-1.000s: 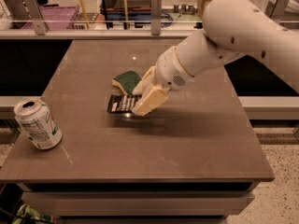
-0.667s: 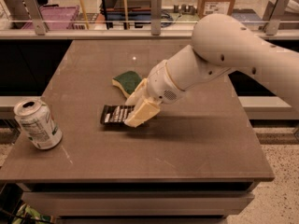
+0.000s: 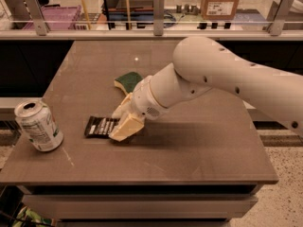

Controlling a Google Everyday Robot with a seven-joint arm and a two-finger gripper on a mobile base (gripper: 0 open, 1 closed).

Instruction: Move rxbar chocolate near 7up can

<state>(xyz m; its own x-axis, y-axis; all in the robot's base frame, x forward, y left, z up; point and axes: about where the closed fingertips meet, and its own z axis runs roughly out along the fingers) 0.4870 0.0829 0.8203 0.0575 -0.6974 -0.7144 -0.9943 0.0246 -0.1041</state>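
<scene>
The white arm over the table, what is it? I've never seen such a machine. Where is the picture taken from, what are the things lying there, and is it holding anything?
It is a robot arm; its wheeled base is out of the picture. The one camera looks down on the brown table from its near side; where it is mounted is not on record. At the arm's tip is a cream pincer, down on the right end of a black-wrapped rxbar chocolate, which it seems to grip. The bar lies flat on the table. A 7up can stands near the left edge, apart from the bar. A green-and-yellow sponge lies behind the pincer.
</scene>
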